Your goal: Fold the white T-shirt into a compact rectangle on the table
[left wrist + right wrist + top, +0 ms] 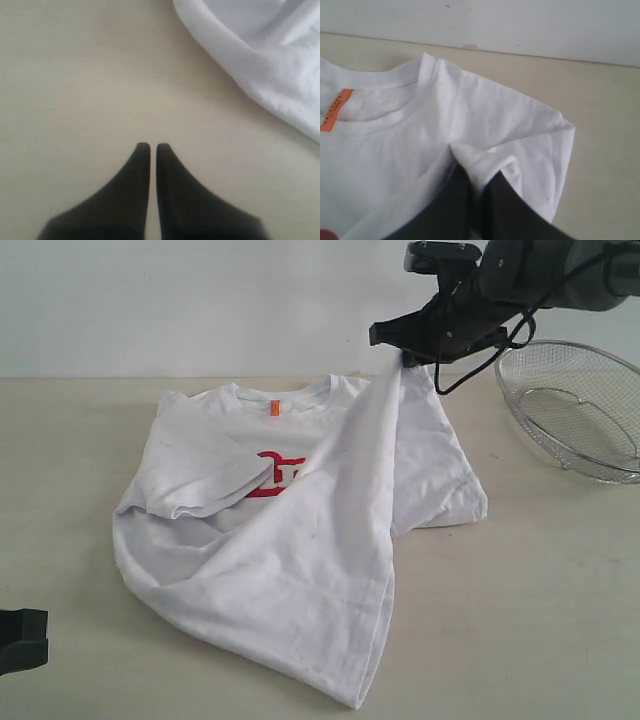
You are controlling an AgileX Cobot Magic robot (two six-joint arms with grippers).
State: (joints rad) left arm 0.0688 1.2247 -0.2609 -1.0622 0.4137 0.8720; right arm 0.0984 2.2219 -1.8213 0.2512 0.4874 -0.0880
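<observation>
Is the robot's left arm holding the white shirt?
No, the left gripper has its jaws shut on nothing over the bare table, and the white T-shirt lies off to the side.

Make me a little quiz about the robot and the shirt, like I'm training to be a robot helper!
1. True or false: the right gripper is shut on a lifted part of the white T-shirt.
2. In the exterior view, what sits to the right of the shirt? A: a wire-mesh basket. B: a mug. C: a cardboard box.
3. Fill in: the left gripper, shut and empty, points at the bare ____.

Key: 1 true; 2 A; 3 table.
</observation>
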